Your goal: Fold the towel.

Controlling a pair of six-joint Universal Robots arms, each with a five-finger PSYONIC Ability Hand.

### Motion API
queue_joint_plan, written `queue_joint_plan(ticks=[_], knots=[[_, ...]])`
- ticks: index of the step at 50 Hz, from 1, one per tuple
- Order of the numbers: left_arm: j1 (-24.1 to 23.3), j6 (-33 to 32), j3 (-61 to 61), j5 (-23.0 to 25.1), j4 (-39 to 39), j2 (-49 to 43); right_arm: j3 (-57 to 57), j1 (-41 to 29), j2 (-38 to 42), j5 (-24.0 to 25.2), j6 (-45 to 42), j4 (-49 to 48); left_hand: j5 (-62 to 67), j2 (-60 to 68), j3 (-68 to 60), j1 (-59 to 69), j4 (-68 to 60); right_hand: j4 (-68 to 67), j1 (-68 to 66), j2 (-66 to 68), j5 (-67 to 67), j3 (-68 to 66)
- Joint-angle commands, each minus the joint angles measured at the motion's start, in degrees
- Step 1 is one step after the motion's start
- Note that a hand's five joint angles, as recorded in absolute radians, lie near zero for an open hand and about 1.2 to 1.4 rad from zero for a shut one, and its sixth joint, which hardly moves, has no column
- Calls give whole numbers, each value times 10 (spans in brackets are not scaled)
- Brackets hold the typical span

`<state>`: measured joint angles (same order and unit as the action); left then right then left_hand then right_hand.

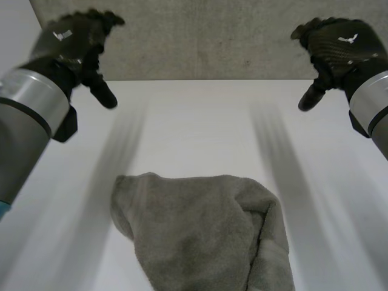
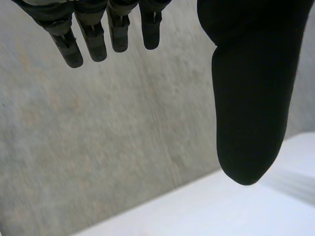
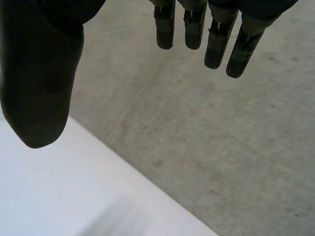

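A grey towel (image 1: pixel 203 233) lies crumpled on the white table (image 1: pixel 200 133) at the near middle, one side bunched into a thick roll. My left hand (image 1: pixel 73 39) hovers high over the table's far left, well away from the towel. In the left wrist view its fingers (image 2: pixel 93 34) hang straight and its thumb (image 2: pixel 251 98) stands apart, with nothing between them. My right hand (image 1: pixel 336 45) hovers over the far right, likewise apart from the towel. Its fingers (image 3: pixel 211 34) are straight and its thumb (image 3: pixel 39 83) spread, holding nothing.
A grey wall (image 1: pixel 212 36) rises behind the table's far edge. White table surface lies between the towel and both hands.
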<state>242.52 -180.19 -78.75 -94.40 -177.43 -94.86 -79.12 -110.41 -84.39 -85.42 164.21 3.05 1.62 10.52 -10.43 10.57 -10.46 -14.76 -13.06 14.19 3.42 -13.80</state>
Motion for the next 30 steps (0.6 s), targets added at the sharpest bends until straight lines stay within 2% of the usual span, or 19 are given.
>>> queue_joint_plan(ticks=[1,7,16,25,30], knots=[[-11,0,-50,4,-1,-44,-33,0,26,71,-58,42,-6,5,-6,5,-6,48,31,-42,-34,38],[-57,-2,-101,25,1,-90,-69,-2,94,94,-72,74,-6,5,-6,5,-6,48,31,-42,-34,38],[-80,-2,-185,53,2,-112,-118,-31,169,106,-73,83,-6,5,-6,5,-6,48,31,-42,-34,38],[-118,-3,-236,77,7,-115,-130,-41,174,124,-74,79,-7,4,-5,3,-4,48,31,-42,-34,38],[-124,-5,-244,77,7,-121,-132,-46,174,132,-73,69,-7,4,-5,3,-4,-71,-88,76,84,-80]])
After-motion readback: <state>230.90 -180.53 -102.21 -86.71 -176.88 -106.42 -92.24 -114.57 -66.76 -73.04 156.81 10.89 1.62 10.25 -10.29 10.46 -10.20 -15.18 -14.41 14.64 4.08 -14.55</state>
